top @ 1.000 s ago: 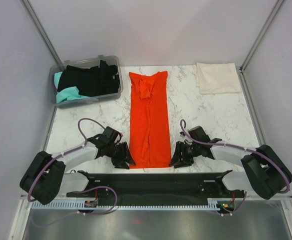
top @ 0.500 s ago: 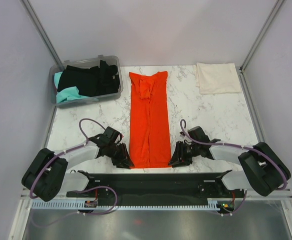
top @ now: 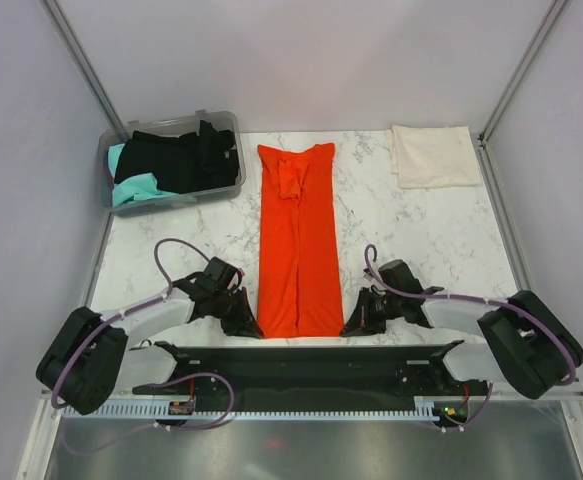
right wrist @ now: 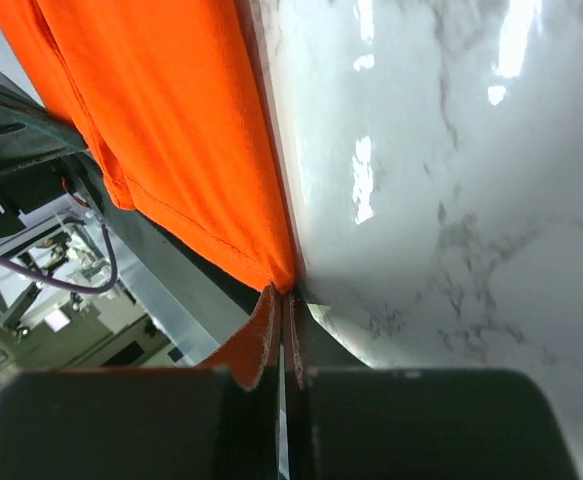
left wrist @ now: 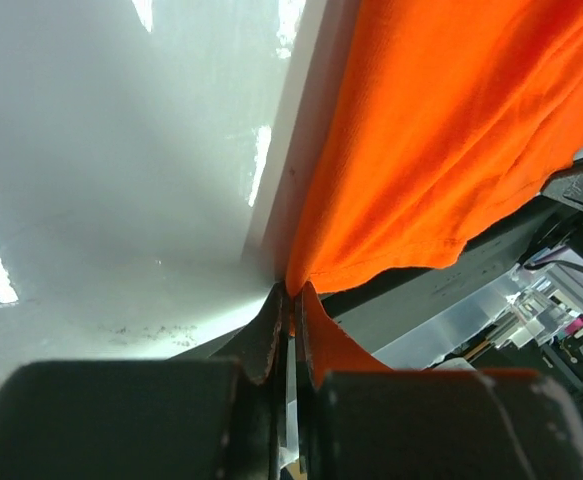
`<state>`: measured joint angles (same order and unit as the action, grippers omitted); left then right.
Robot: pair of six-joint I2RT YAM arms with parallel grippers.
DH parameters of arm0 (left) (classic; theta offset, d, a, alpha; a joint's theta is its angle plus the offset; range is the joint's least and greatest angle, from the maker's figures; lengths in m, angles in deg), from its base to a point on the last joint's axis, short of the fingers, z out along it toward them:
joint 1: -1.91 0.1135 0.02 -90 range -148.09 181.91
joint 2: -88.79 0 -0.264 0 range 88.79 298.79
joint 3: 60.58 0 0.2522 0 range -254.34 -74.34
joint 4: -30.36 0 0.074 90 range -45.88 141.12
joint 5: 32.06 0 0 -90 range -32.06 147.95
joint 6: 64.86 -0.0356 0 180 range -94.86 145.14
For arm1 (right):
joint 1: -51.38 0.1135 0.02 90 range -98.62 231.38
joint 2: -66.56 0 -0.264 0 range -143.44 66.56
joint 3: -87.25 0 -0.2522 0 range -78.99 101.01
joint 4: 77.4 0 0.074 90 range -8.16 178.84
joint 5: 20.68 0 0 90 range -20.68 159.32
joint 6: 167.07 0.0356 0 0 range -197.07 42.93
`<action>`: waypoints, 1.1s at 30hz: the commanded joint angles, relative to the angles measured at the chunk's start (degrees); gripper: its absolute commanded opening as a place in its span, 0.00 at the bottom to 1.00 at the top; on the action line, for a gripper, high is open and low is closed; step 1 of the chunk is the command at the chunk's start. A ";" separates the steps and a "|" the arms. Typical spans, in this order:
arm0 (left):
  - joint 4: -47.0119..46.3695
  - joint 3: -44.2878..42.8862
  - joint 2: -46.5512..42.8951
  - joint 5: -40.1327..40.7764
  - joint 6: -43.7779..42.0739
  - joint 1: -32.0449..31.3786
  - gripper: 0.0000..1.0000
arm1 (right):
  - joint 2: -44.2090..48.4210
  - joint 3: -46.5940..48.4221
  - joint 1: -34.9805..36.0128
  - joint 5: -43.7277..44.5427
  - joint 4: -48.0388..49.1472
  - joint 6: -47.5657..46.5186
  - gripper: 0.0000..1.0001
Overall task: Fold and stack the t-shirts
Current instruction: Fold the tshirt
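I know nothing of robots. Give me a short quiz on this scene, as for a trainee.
1. True or false: the left pincer and right pincer are each shut on a near corner of the orange-red t-shirt.
2. The cream-white t-shirt lies: A on the orange-red one; B at the far right corner of the table; C in a pincer.
3. Fill in: the black and teal t-shirts lie in the clear ___.
Key: 1 true; 2 B; 3 bin.

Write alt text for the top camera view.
Left pincer and right pincer clamp the near corners of an orange t-shirt on a marble table. A bin of black and teal shirts sits far left, a cream shirt far right.
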<state>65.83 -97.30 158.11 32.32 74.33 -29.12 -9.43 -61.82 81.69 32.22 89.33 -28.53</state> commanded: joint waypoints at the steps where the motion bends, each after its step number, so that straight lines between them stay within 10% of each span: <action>1: 0.17 1.69 -4.52 0.67 0.11 -1.31 0.02 | 6.25 -4.06 1.51 5.20 -5.14 -0.03 0.00; 16: 8.76 -2.60 -18.51 5.57 10.14 -10.72 0.02 | 31.61 -3.12 9.78 11.17 -17.36 11.85 0.00; 33: 10.72 -45.05 20.31 2.43 -11.92 12.47 0.02 | -21.46 49.23 -9.12 6.61 -28.61 -11.18 0.00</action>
<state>77.11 -135.94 174.50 37.78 68.93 -18.78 -26.41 -20.64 74.19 40.04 64.96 -35.11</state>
